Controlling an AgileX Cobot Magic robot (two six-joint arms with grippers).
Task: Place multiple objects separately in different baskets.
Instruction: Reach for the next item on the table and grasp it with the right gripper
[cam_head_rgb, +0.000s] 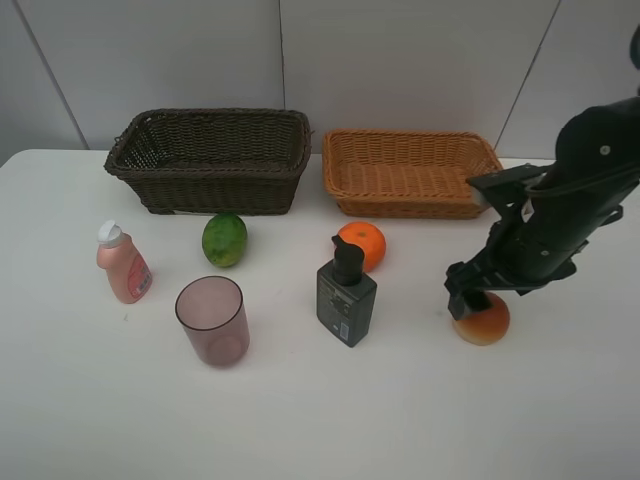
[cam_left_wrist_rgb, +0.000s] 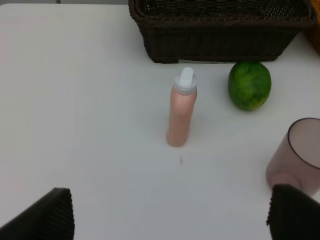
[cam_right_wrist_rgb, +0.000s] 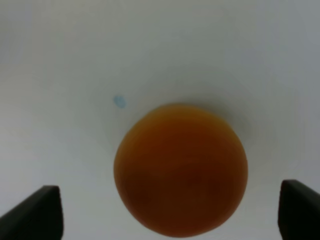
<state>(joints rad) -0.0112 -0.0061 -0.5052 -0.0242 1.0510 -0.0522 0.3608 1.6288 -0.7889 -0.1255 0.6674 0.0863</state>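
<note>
Peach-like fruit: is sitting on the white table, in front of the tan basket and well apart from it; not yet lifted.
Right gripper: is hanging directly over the fruit with its jaws spread wide, one finger showing on either side of it in the right wrist view, neither touching; it is holding nothing.
Orange: is resting just in front of the tan basket, beside the pump bottle's head.
Dark pump bottle: is standing upright near the middle of the table.
Mauve cup: is standing mouth up, toward the near left.
Green fruit: is lying just in front of the dark basket.
Pink bottle: is standing at the far left of the group.
Tan basket: is sitting at the back right, nothing showing inside.
Dark brown basket: is sitting at the back left, also showing nothing inside.
Left gripper: is waiting wide open and unladen, facing the pink bottle.
Step in hand: judging by the pose, the first pick is being lined up on the peach-like fruit.
Next move calling for: lowering until the fingers are flanking the fruit's widest part, then closing gently, since a round fruit is likely to roll.
</note>
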